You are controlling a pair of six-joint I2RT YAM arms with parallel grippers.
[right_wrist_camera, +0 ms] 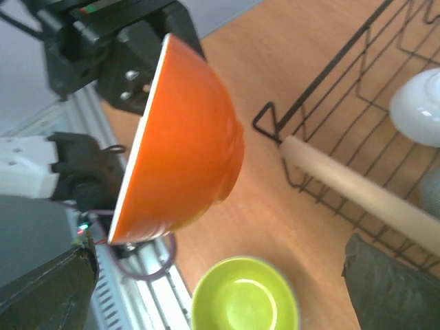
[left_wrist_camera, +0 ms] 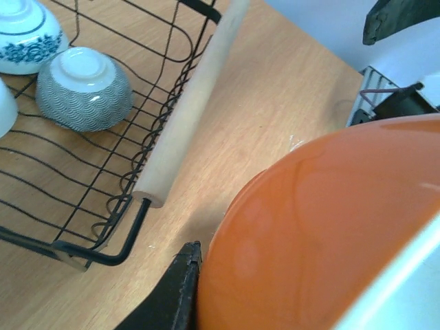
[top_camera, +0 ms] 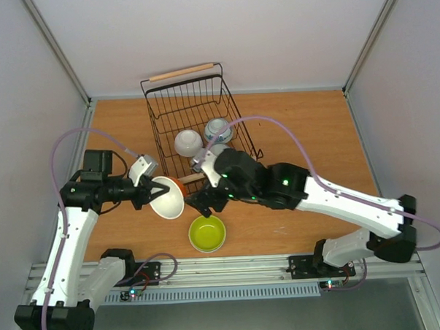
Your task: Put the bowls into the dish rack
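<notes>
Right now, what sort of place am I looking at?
Likely a robot test cell, not a kitchen: plain white panels enclose the orange-brown wooden tabletop, with a ribbed metal rail along its near edge.

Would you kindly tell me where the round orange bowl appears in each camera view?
Top external: round orange bowl, left of centre, white inside showing.
Left wrist: fills the lower right.
Right wrist: centre-left, tilted on edge.
Shared landmark: near light wooden rod handle of the black wire dish rack.
</notes>
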